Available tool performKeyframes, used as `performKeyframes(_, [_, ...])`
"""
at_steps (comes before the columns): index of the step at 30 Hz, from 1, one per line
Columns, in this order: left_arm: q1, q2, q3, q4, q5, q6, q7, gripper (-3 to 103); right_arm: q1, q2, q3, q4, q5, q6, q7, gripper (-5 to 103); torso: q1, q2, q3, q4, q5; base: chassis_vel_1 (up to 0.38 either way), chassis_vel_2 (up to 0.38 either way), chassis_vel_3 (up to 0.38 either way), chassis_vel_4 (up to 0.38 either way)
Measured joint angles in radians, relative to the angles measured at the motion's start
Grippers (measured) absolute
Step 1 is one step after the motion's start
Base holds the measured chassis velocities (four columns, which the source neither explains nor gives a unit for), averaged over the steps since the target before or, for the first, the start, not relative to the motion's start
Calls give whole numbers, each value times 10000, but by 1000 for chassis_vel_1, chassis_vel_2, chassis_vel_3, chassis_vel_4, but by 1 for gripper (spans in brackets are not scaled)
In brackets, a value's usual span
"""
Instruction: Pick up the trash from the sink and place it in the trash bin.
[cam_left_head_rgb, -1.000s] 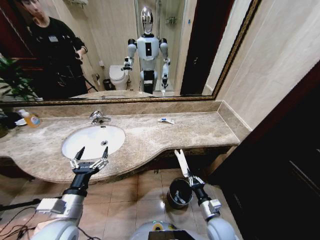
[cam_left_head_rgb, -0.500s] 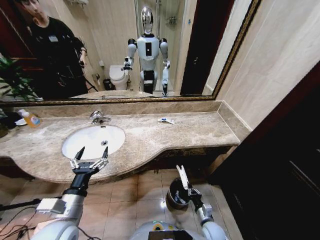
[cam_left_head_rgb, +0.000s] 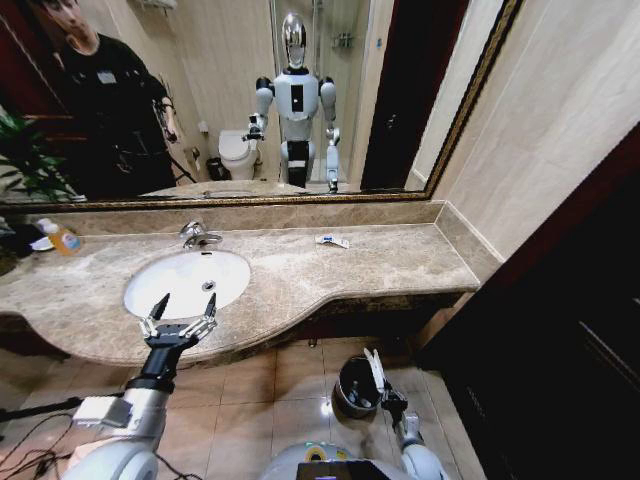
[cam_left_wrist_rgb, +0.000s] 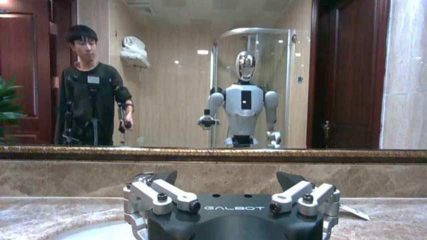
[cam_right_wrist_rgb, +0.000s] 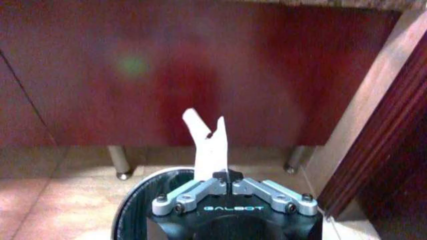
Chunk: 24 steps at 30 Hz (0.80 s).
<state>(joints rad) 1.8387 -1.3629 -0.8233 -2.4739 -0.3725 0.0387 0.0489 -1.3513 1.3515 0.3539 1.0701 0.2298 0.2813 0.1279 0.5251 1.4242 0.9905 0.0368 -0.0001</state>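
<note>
Low, right end effector (cam_right_wrist_rgb: 227, 176) pinches white wrapper (cam_right_wrist_rgb: 208, 147) over trash bin (cam_left_head_rgb: 357, 385); left end effector (cam_left_head_rgb: 183, 305) spread.

The wide oval white ceramic basin (cam_left_head_rgb: 188, 282) lies open from above; the chrome faucet (cam_left_head_rgb: 197, 235) stands at its back rim. The left gripper (cam_left_head_rgb: 178, 322) hovers over the basin's front rim, fingers spread. The beige-brown marble worktop (cam_left_head_rgb: 390, 262) is bare toward its right end, except for a small white wrapper (cam_left_head_rgb: 333, 241) near the back edge. Below the worktop's front edge, the right gripper (cam_left_head_rgb: 384, 395), clamped on a long flat white wrapper (cam_right_wrist_rgb: 209, 146), hangs over the small round dark bin (cam_left_head_rgb: 357, 385), whose mouth is open. The dark red cabinet front (cam_right_wrist_rgb: 167, 75) walls the space behind.
</note>
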Motion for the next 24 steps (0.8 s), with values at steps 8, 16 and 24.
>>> performKeyframes(8, [0, 0, 0, 0, 0, 0, 0, 100, 621, 649, -161, -738, -463, 81, 69, 0, 0, 0, 0, 0, -1, 0, 0, 0, 0])
performKeyframes(16, [0, 0, 0, 0, 0, 0, 0, 100, 1043, 945, -241, -1423, -692, 55, 33, 0, 0, 0, 0, 0, 0, 0, 0, 0, 0])
performKeyframes(24, [0, 0, 0, 0, 0, 0, 0, 100, 961, 765, -200, -1386, -614, 55, 16, 0, 0, 0, 0, 0, 0, 0, 0, 0, 0])
